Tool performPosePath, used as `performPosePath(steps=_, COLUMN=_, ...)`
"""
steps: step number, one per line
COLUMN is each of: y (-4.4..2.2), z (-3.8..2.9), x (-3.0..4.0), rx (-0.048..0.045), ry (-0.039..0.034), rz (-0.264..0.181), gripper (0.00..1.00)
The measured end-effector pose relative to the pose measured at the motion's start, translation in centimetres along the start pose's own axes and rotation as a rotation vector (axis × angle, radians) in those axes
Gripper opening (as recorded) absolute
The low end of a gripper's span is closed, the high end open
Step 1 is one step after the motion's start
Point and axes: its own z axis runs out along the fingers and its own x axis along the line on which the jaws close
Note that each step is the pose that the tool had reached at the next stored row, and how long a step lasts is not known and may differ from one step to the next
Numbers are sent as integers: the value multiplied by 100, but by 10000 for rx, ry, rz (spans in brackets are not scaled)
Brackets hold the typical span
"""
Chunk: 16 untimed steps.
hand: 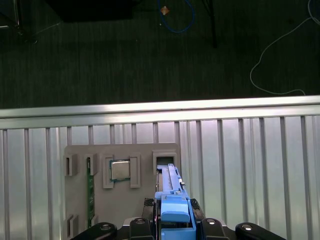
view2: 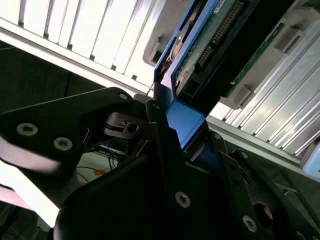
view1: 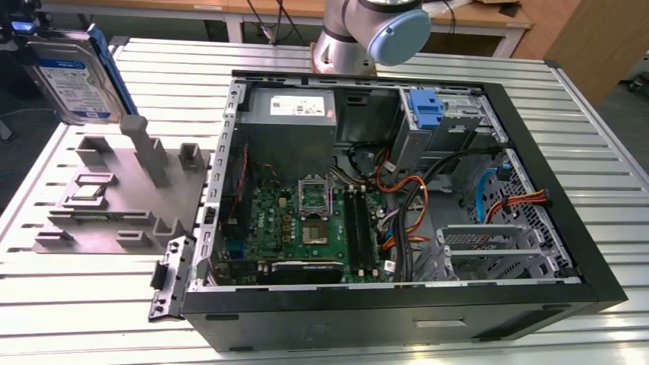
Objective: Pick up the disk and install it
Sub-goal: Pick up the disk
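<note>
The disk (view1: 69, 76), silver-grey with a white-and-blue label and a blue carrier bracket, hangs upright in the air at the exterior view's upper left. It is above the far end of the grey holder block (view1: 112, 205) and clear of it. My gripper (view1: 23, 34) is shut on its upper end. In the first wrist view the disk's blue bracket edge (hand: 175, 205) sits between the black fingers of the gripper (hand: 175, 222). In the second wrist view the disk (view2: 220, 45) shows its green circuit board side, and its bracket is clamped in the gripper (view2: 172, 132).
The open computer case (view1: 568, 251) fills the middle and right of the slatted table, with a motherboard (view1: 304, 220), a blue-handled caddy (view1: 426, 106) and a metal drive cage (view1: 487, 243). The holder block carries a small silver chip (hand: 120, 170) and a green memory stick (hand: 90, 195).
</note>
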Motion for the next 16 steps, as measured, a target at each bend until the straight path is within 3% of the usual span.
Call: performPosePath(steps=16, y=0, z=-35, x=-1, rx=0, ry=0, rz=0, gripper=37)
